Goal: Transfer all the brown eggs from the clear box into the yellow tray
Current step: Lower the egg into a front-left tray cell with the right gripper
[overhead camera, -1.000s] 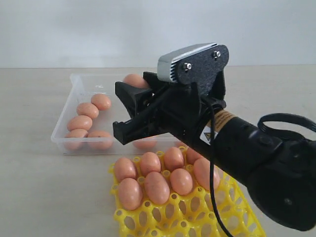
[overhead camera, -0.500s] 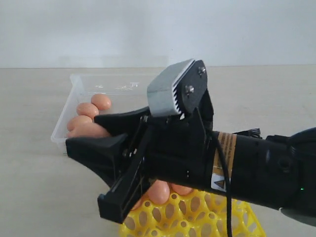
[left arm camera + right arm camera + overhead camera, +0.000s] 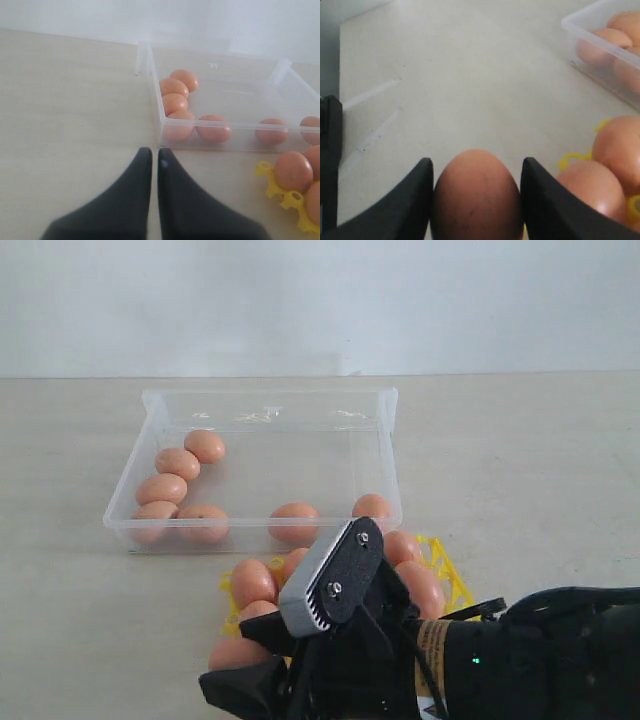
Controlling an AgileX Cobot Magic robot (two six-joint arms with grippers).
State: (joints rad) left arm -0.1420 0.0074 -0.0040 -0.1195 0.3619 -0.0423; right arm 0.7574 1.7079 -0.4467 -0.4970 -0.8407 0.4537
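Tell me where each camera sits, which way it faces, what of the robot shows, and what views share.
Exterior: off the arms, low, looking over the yellow tray at the clear box and a wall; the right arm crosses the bottom.
Left wrist: behind the shut left fingers, facing the clear box across the table.
Right wrist: behind the right fingers, clamped on a brown egg, facing the table beside the tray.
Shared: all three show box and tray.

Bright even light, soft shadows, foreground blurred
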